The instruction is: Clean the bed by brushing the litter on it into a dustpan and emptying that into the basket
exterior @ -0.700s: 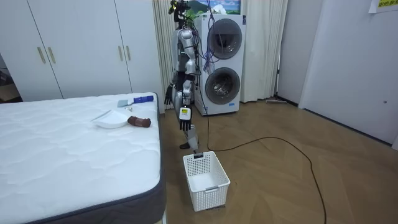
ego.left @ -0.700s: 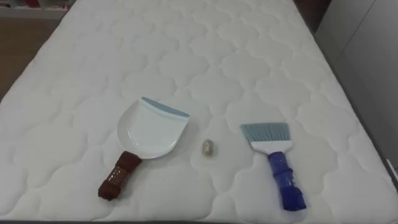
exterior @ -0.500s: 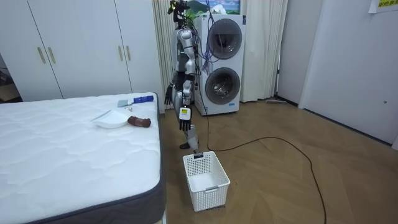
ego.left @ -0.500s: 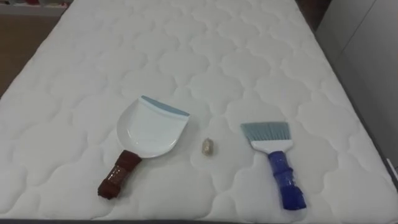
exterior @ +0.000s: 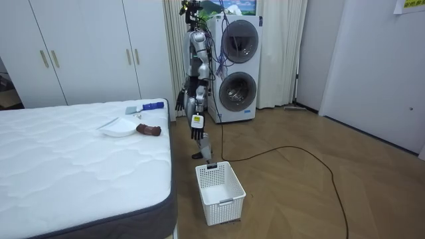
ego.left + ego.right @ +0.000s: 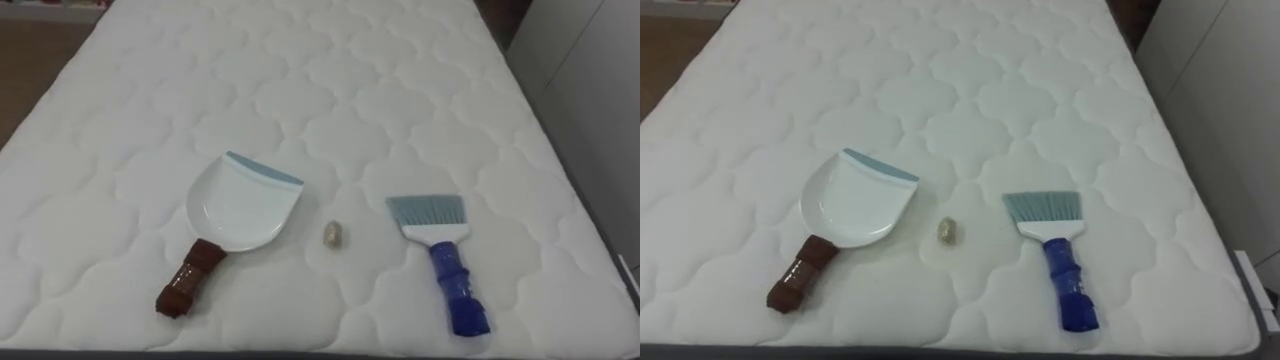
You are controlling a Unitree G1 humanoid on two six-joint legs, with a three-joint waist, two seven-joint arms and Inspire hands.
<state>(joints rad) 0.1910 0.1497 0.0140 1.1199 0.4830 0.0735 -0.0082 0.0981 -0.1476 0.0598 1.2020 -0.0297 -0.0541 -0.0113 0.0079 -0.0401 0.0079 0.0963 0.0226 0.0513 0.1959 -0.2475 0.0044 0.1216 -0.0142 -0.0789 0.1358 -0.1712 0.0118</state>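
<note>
The robot stands at the end of the bed (image 6: 120,60), on the room view's right of it, with a stacked washer and dryer (image 5: 238,66) behind it. Both arms hang at its sides. The left robot hand (image 5: 196,131) is low beside its thigh and the right robot hand (image 5: 179,101) sits a little higher, on the bed's side. Both are too small to tell whether they are spread or closed, and neither touches anything.

On the quilted white mattress lie three things. A white dustpan (image 6: 240,205) lies to the robot's left, its brown handle pointing back toward the robot. A brush (image 6: 440,255) lies to the right, blue handle nearest and pale bristles pointing away. Between them rests a small tan scrap (image 6: 332,235), apart from both and nearer the dustpan. A white basket (image 5: 219,192) stands on the wood floor by the bed's corner.
</note>
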